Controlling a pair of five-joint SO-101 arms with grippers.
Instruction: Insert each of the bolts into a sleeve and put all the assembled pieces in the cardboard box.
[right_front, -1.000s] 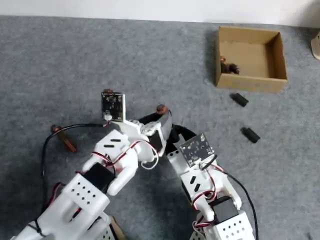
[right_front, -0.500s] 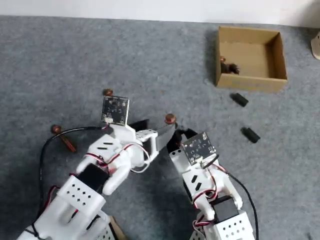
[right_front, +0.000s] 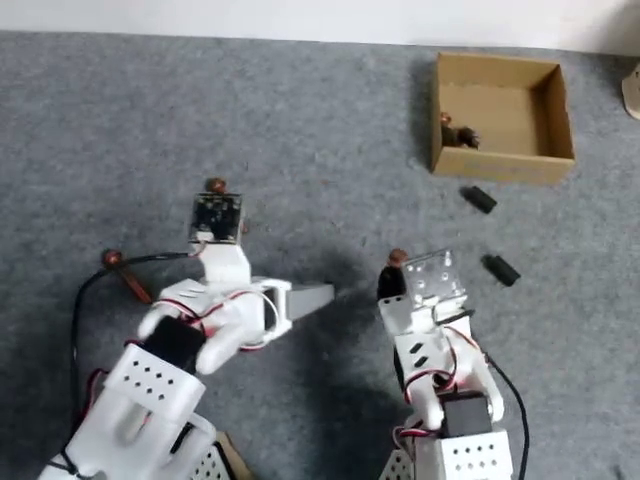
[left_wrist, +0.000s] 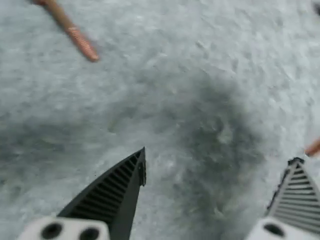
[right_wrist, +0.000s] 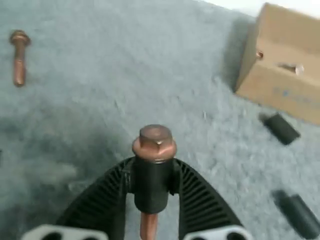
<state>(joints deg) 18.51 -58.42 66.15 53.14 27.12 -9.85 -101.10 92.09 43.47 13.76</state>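
- The right hand (right_wrist: 151, 169) is closed tight on a black sleeve (right_wrist: 150, 192) with a copper bolt (right_wrist: 154, 142) pushed through it.
- The bolt's wide head sits on one end of the sleeve. Its thin tip pokes out of the other end, and the middle of the bolt is hidden inside the sleeve.
- This held piece is well apart from the cardboard box (right_front: 500, 165), out past the box's long front wall.
- The left hand (left_wrist: 219, 155) is open. Its two pointed fingers are far apart with nothing between them. It is farther from the box than the right hand.
- Two spare sleeves lie on the grey surface (right_front: 300, 120). The near sleeve (right_front: 479, 199) is just beside the box's front wall. The far sleeve (right_front: 500, 269) lies a bit farther out from that wall.
- A small dark piece (right_front: 458, 133) lies inside the box, by a side wall. A copper end shows on it, but the rest is too small to make out.
- A long loose bolt (right_front: 125, 276) lies far from the box, beyond the left arm. A black cable (right_front: 150, 255) runs past its head.
- A second loose bolt (right_front: 215, 185) is also far from the box. The left arm's camera board covers most of it in the high view, so only its round head and a bit of its tip show there.
- In the left wrist view, a copper bit (left_wrist: 314, 148) is cut off at the edge. I cannot tell which bolt it is.
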